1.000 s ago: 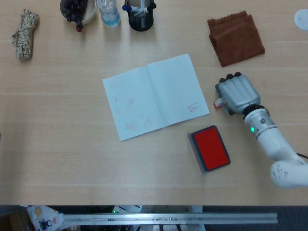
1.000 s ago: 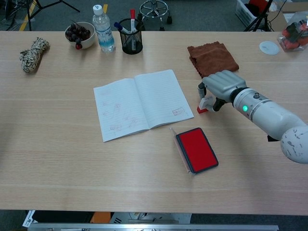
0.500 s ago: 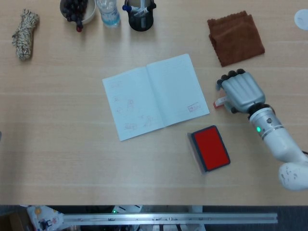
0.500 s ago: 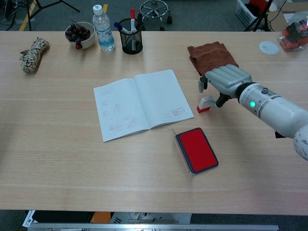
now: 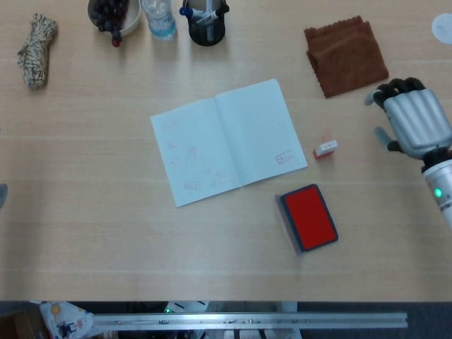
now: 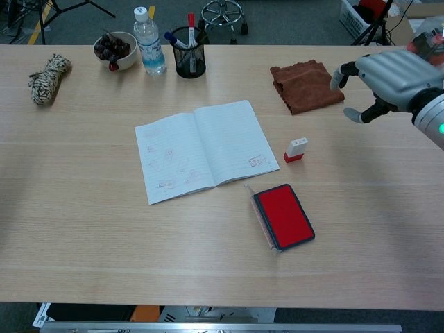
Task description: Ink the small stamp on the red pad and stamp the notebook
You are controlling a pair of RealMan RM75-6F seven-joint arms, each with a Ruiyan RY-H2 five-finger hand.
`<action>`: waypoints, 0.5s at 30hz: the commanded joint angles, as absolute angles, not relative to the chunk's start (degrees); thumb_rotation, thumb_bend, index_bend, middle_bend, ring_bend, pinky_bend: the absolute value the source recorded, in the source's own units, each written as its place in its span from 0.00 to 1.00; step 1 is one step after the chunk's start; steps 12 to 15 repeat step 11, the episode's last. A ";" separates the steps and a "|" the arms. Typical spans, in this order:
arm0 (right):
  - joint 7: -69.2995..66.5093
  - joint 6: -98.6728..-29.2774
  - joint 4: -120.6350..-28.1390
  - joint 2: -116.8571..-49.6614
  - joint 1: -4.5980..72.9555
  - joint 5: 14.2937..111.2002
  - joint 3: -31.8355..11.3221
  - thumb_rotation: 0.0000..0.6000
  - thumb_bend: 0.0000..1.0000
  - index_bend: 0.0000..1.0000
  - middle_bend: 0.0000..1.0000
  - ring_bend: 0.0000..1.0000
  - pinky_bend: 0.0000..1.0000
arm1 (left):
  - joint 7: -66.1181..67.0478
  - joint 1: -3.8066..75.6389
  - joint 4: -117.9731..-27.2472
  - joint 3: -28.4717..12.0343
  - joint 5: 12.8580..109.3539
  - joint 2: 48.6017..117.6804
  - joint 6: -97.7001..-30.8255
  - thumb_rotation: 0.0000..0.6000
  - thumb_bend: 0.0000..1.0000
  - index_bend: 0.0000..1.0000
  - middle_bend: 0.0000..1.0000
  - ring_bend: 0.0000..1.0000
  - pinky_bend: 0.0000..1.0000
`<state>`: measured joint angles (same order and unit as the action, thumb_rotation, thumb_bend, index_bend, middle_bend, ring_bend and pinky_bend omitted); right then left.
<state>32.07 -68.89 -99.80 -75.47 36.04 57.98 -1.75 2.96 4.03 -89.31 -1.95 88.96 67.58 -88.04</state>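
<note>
The small stamp (image 5: 325, 149) (image 6: 296, 149), white with a red base, stands free on the table just right of the open notebook (image 5: 227, 140) (image 6: 205, 149). The notebook's pages carry several faint red stamp marks. The red ink pad (image 5: 308, 217) (image 6: 283, 216) lies open in front of the stamp, its lid folded to the left. My right hand (image 5: 414, 124) (image 6: 388, 80) hovers open at the right edge, raised well away from the stamp and holding nothing. My left hand is out of view but for a fingertip at the left edge of the head view.
A brown cloth (image 5: 345, 54) (image 6: 306, 85) lies behind the stamp. Along the far edge sit a rope bundle (image 5: 35, 49), a bowl of dark fruit (image 6: 115, 48), a water bottle (image 6: 150, 43) and a pen cup (image 6: 189, 53). A white disc (image 6: 388, 68) lies at the far right.
My right hand let go of the small stamp, left it standing beside the notebook, and pulled up and away to the right with fingers spread.
</note>
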 commanded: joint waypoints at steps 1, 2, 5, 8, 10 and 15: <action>31.26 -76.59 -101.47 -72.72 30.89 62.07 -0.74 1.00 0.32 0.44 0.40 0.27 0.24 | 2.87 4.27 -88.59 -2.32 89.51 68.44 -88.70 1.00 0.26 0.11 0.09 0.11 0.07; 30.93 -78.14 -101.55 -72.32 29.83 63.01 -0.46 1.00 0.33 0.46 0.41 0.27 0.24 | 2.87 4.36 -88.21 -2.46 89.63 68.72 -88.88 1.00 0.27 0.11 0.09 0.11 0.07; 29.19 -82.77 -101.85 -70.74 26.24 66.03 0.50 1.00 0.34 0.47 0.42 0.28 0.24 | 2.63 4.49 -87.23 -2.81 89.60 69.56 -89.29 1.00 0.27 0.11 0.09 0.11 0.07; 27.18 -86.14 -102.80 -68.74 23.00 68.24 1.29 1.00 0.34 0.48 0.42 0.28 0.24 | 2.53 4.54 -86.77 -2.97 89.94 70.17 -89.87 1.00 0.27 0.11 0.09 0.11 0.07; 26.26 -87.92 -103.32 -67.40 21.05 69.70 1.88 1.00 0.34 0.48 0.43 0.28 0.24 | 2.74 4.53 -86.69 -2.81 90.53 70.39 -90.29 1.00 0.26 0.11 0.09 0.11 0.07; 25.91 -88.50 -103.53 -66.94 20.27 70.22 2.14 1.00 0.34 0.48 0.43 0.28 0.24 | 2.90 4.52 -86.66 -2.70 90.85 70.44 -90.46 1.00 0.26 0.11 0.09 0.11 0.07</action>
